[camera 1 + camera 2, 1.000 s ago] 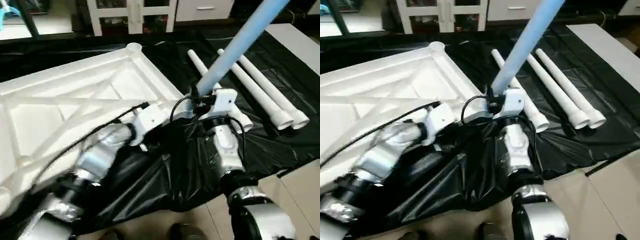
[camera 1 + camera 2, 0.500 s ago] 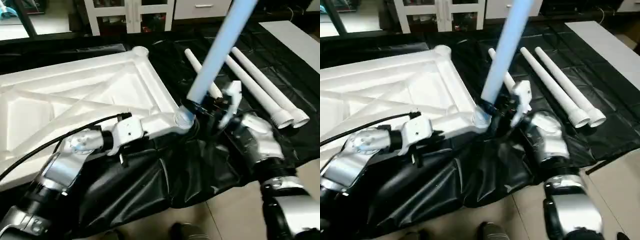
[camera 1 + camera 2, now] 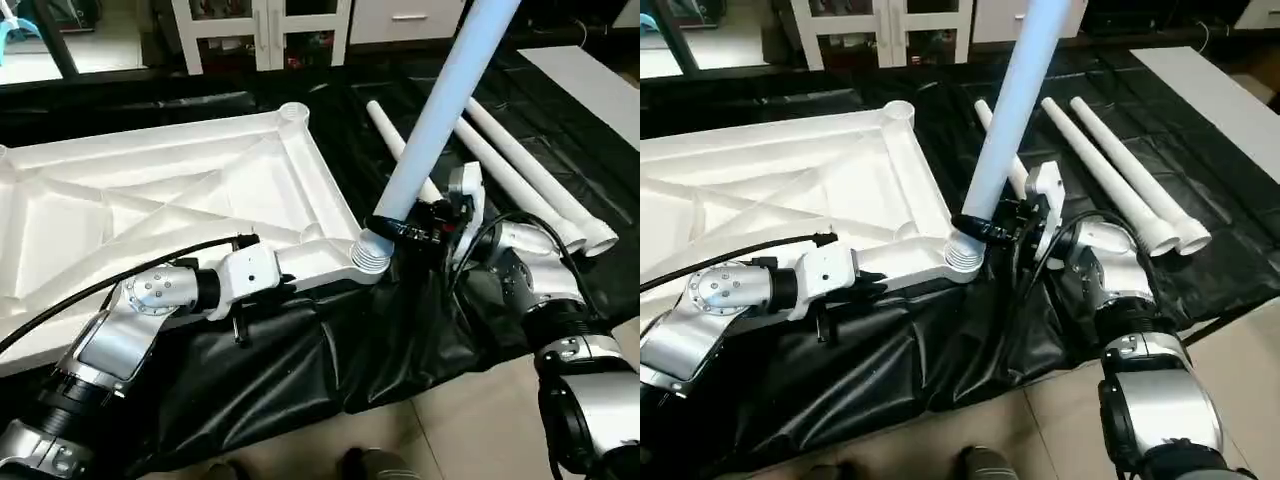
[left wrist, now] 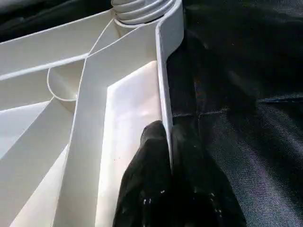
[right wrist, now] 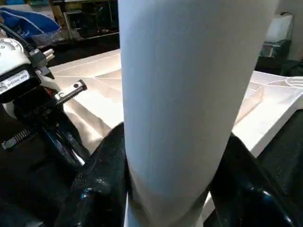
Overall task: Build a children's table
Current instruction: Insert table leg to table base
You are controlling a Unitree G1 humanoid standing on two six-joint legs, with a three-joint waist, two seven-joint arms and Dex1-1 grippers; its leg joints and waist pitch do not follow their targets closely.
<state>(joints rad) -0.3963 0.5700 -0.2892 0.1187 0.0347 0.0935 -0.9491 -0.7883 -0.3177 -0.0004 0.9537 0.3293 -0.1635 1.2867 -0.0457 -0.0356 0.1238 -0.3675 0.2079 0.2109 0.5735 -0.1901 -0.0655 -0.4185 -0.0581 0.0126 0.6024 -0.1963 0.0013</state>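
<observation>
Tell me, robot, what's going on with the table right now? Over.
Left gripper pinching table top rim. Right gripper clamped on leg, leg standing in near corner socket. Three spare legs on black sheet, nothing blocking.

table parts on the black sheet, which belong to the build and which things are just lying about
Job:
table top
leg at its corner socket
three spare legs

Lying about:
cabinet
black sheet
white board
</observation>
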